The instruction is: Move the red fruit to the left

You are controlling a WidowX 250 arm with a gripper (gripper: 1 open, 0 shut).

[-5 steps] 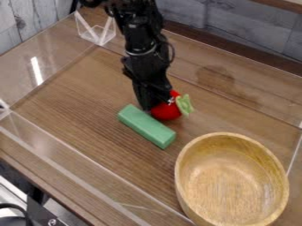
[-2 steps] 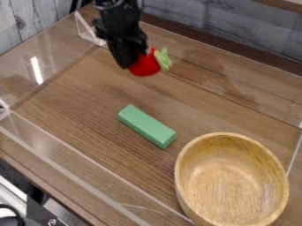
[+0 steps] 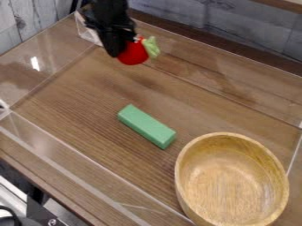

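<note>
Gripper (image 3: 120, 48) clenched on the red fruit (image 3: 134, 53), fruit lifted clear of the table (image 3: 224, 88).
Fruit hangs near the table's far-left corner, leaf (image 3: 151, 46) pointing right. Green block (image 3: 147, 125) lies mid-table, wooden bowl (image 3: 232, 181) at the near-right corner, both well apart from the fruit.

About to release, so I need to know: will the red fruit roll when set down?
The red fruit looks round, so it will probably roll a little on the smooth wooden table; its green leaf may stop it. It seems stiff and light: the gripper holds it up without visible squashing.
</note>
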